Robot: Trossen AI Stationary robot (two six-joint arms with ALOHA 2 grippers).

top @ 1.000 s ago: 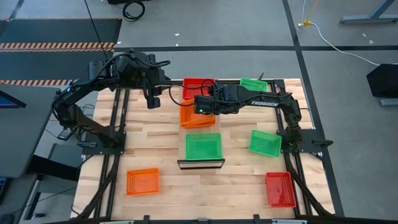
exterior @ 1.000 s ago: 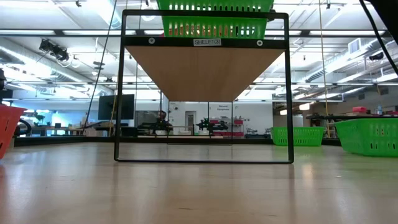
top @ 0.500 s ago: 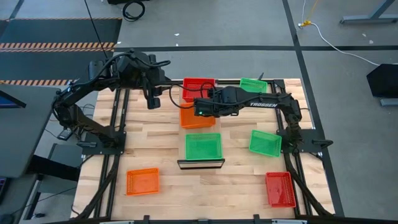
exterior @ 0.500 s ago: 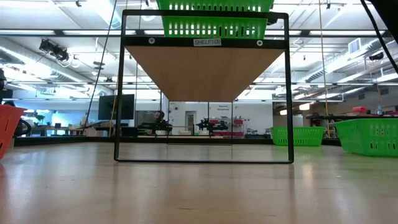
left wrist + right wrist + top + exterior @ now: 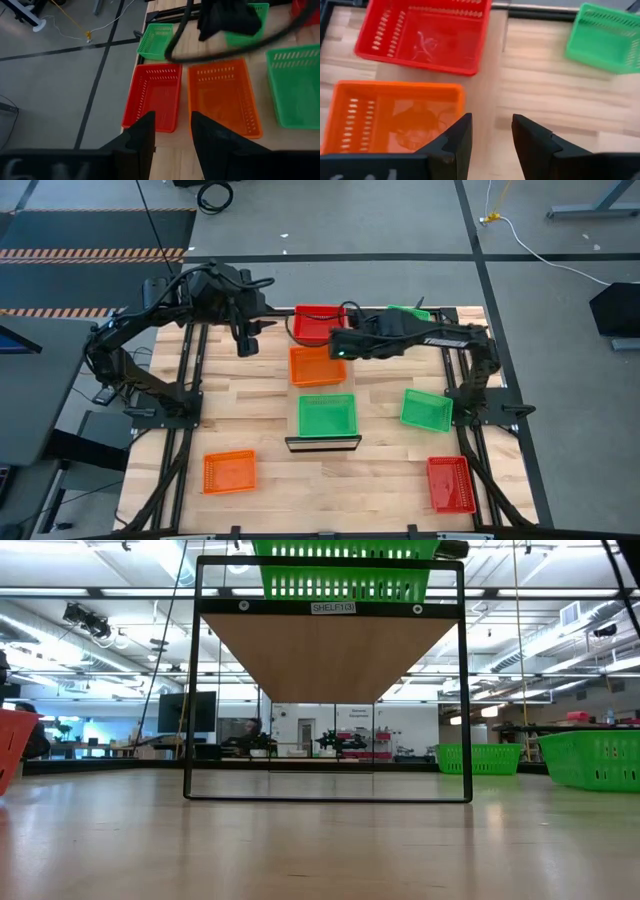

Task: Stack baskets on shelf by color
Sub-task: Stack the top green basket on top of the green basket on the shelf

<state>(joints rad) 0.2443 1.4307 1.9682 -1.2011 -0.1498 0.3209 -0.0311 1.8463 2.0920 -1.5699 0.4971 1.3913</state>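
Observation:
Three baskets sit in a row on the shelf (image 5: 322,442): a red basket (image 5: 318,323) at the far end, an orange basket (image 5: 317,366) in the middle, and a green basket (image 5: 327,415) at the near end. My right gripper (image 5: 334,346) hovers open just right of the red and orange baskets (image 5: 395,117), over bare wood. My left gripper (image 5: 245,343) hangs open left of the shelf, looking across at the red basket (image 5: 152,95) and orange basket (image 5: 222,95). In the low view, the green basket (image 5: 345,570) rests on top of the shelf frame (image 5: 330,608).
Loose baskets lie on the slatted tabletop (image 5: 260,410): green at the far right (image 5: 408,315), green at the right (image 5: 425,408), orange near left (image 5: 229,471), red near right (image 5: 449,483). Black arm frames line both sides. People show in the room beyond.
My right gripper has drawn back from over the orange basket toward the table's right edge, uncovering it. The orange basket has been let down flat on the shelf.

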